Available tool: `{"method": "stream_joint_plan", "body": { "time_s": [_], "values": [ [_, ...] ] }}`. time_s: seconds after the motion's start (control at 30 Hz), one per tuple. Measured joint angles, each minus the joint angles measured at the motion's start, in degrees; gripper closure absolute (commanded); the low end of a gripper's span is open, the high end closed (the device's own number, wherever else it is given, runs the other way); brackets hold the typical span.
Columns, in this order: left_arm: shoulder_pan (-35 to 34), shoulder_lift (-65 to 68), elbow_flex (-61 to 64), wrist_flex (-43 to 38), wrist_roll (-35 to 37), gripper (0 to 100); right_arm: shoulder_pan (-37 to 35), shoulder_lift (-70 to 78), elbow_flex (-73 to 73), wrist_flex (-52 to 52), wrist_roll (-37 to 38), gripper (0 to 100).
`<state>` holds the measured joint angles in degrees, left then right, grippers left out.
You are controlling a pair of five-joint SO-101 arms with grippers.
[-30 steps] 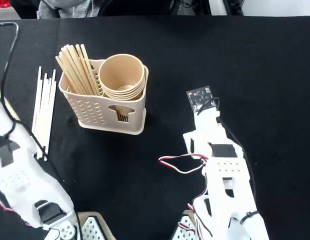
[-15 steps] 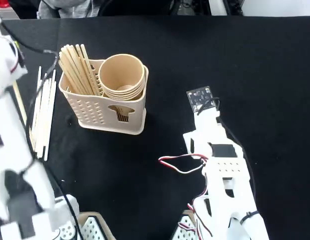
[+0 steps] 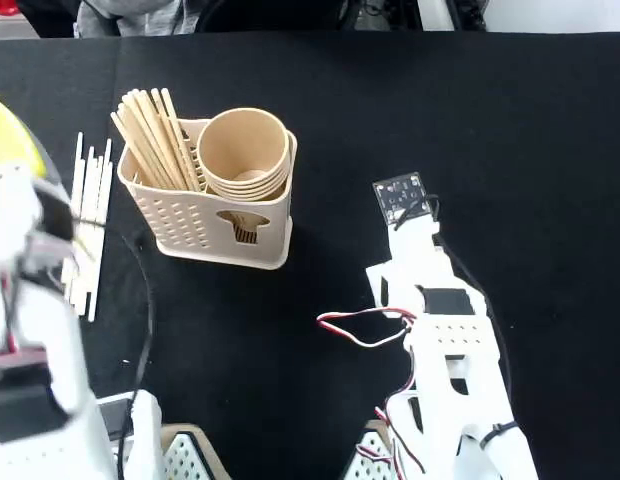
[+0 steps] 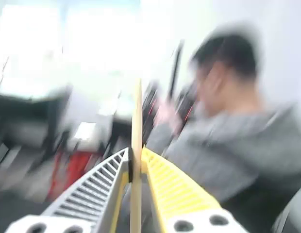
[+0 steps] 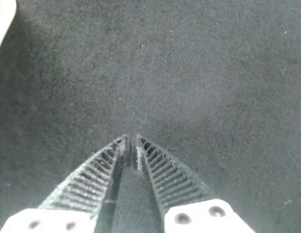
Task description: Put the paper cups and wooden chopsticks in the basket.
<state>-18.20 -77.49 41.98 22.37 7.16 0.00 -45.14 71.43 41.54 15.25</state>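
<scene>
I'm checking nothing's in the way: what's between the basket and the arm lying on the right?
Nothing: in the high view, just bare black cloth lies between the basket and the right arm.

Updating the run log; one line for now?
left claw shut on chopstick; right claw shut; cups in basket; loose chopsticks beside basket

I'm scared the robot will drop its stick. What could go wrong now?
1. The left gripper pinches one chopstick between its fingertips, so it may slip or swivel.
2. The basket already has a leaning bundle of chopsticks beside the paper cups; the new one might bump them or miss.
3. That arm is close to the loose chopsticks on the table and could scatter them.
</scene>
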Motion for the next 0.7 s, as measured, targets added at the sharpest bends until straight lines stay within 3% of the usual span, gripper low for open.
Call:
{"method": "stream_joint_plan", "body": {
  "time_s": [0.1, 0.3, 0.7],
  "values": [
    [5.8, -4.57, 4.13, -9.05, 0.09, 97, 0.0, 0.0, 0.0, 0.0, 0.0, 97.0],
    [13.19, -0.26, 4.04, -15.3, 1.76, 97, 0.0, 0.0, 0.0, 0.0, 0.0, 97.0],
    [9.23, 25.32, 3.78, -23.21, 14.15, 97, 0.0, 0.0, 0.0, 0.0, 0.0, 97.0]
  ]
}}
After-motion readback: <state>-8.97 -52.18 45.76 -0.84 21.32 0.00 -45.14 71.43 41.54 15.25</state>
